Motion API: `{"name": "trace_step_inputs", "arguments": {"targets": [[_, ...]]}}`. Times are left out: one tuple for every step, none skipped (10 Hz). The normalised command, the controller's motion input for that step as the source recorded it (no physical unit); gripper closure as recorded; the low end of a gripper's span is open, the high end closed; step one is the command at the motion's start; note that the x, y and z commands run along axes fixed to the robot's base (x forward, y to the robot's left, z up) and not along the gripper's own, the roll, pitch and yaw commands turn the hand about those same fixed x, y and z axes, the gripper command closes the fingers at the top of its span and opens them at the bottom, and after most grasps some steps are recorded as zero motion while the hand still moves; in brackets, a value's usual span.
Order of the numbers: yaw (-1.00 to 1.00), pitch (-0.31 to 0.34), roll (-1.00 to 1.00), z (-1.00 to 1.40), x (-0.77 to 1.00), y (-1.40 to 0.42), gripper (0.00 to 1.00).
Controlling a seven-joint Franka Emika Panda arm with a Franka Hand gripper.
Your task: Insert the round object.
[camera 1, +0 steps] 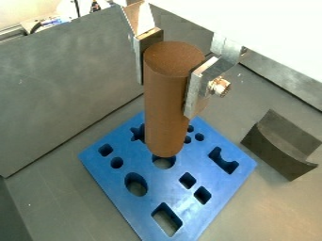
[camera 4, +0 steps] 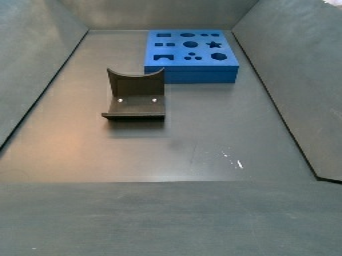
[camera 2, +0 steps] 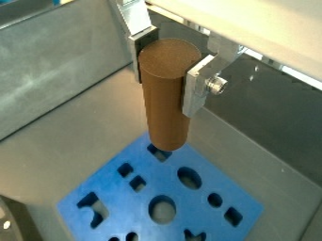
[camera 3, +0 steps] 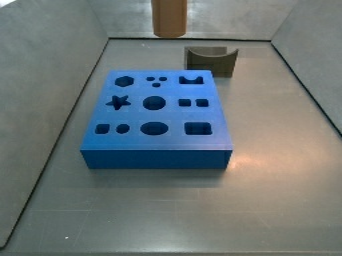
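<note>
My gripper (camera 1: pixel 170 75) is shut on the round object (camera 1: pixel 167 99), a tall brown wood-coloured cylinder peg, gripped near its top and held upright. It shows the same way in both wrist views, gripper (camera 2: pixel 169 71) and peg (camera 2: pixel 168 94). The peg hangs above the blue block (camera 1: pixel 138 184), which has several shaped holes. Its lower end is over the block's far part, close to a round hole (camera 1: pixel 164 162). In a side view only the peg's lower end (camera 3: pixel 170 17) shows, behind and above the blue block (camera 3: pixel 154 145).
A dark olive block with a curved notch (camera 3: pixel 210 62) stands beyond the blue block; it also shows in a wrist view (camera 1: pixel 283 146) and a side view (camera 4: pixel 134 95). Grey walls enclose the floor. The blue block (camera 4: pixel 194 73) lies at the far end.
</note>
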Motion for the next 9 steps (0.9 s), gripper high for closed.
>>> {"name": "trace_step_inputs", "arguments": {"targets": [[0.00, -0.097, 0.23, -0.88, -0.11, 0.30, 1.00], [0.00, -0.093, 0.20, -0.92, -0.12, 0.27, 1.00], [0.00, -0.114, 0.13, -0.94, 0.00, 0.17, 1.00], [-0.07, -0.134, 0.12, -0.88, 0.00, 0.07, 1.00], [-0.12, -0.160, 0.11, -0.81, 0.07, 0.03, 1.00], [-0.10, -0.151, 0.14, -0.80, 0.04, 0.08, 1.00], [-0.07, -0.110, 0.19, -0.83, 0.00, 0.16, 1.00], [-0.07, -0.087, 0.16, -0.91, 0.00, 0.13, 1.00], [-0.09, -0.101, 0.09, -0.96, -0.08, 0.11, 1.00]]}}
